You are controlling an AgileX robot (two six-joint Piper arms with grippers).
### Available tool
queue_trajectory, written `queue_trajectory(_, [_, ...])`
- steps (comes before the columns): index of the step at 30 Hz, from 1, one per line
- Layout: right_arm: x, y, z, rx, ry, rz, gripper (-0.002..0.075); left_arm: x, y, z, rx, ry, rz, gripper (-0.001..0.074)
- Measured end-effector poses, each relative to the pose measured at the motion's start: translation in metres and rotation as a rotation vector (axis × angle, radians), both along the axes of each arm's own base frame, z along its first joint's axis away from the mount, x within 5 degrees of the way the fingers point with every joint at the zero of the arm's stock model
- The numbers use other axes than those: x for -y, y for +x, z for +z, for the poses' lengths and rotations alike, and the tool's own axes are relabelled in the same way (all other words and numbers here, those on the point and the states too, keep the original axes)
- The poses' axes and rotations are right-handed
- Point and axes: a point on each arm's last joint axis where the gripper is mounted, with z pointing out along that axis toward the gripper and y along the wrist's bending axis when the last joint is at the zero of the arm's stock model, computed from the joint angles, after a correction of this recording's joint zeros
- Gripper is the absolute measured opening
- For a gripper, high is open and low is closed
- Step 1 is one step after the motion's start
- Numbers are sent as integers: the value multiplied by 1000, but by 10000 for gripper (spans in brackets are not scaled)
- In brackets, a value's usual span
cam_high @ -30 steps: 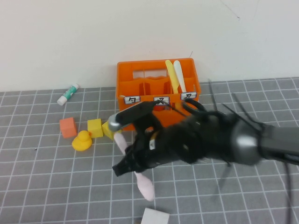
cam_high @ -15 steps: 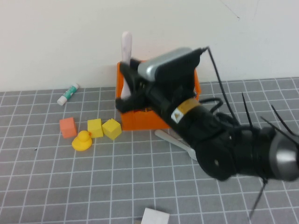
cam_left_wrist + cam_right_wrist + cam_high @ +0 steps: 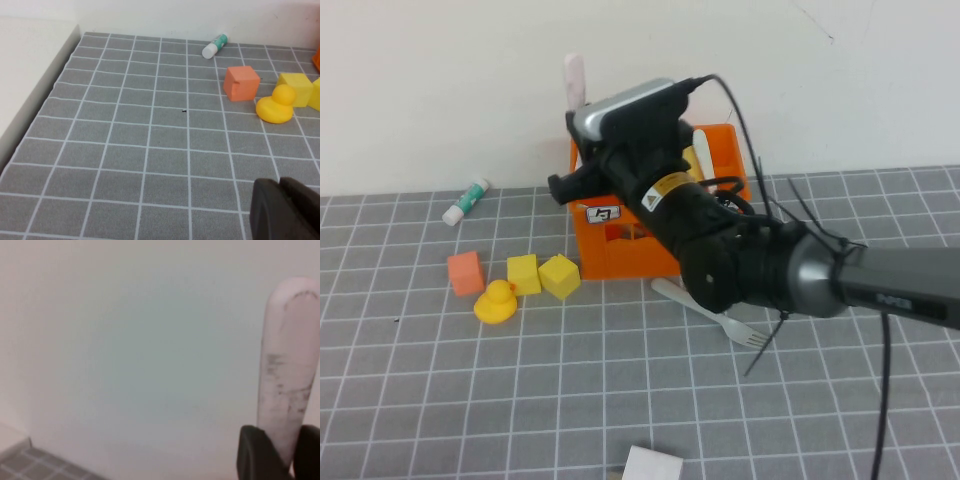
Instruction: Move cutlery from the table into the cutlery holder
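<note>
The right gripper (image 3: 578,172), clenched on the pink spoon (image 3: 574,80), has carried it from the table (image 3: 420,400) to upright above the cutlery holder (image 3: 630,250), ready for lowering, while the left gripper (image 3: 285,210) rests closed at 7 o'clock.

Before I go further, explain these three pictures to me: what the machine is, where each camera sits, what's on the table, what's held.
It is a two-armed robot sorting cutlery. One camera looks down from above; one rides on each wrist. The right gripper is over the orange holder, shut on a pink spoon pointing up. The left gripper is parked low over the table, shut and empty. On the table lie a fork, a duck, three blocks and a tube.
</note>
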Motion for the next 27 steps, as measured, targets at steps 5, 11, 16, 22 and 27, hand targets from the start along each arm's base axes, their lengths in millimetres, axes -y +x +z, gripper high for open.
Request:
queue_trajectory(5, [-8, 9, -16, -57, -69, 15, 186, 0, 0, 0, 0, 0, 0, -1])
queue_trajectory(11, [-6, 11, -19, -56, -110, 14, 325, 0, 0, 0, 0, 0, 0, -1])
queue_trajectory(16, [-3, 9, -12, -81, -214, 39, 338, 0, 0, 0, 0, 0, 0, -1])
queue_trajectory(22, [6, -13, 22, -220, -435, 156, 339, 0, 0, 0, 0, 0, 0, -1])
queue_trajectory(27, [26, -35, 33, -410, -687, 238, 337, 0, 0, 0, 0, 0, 0, -1])
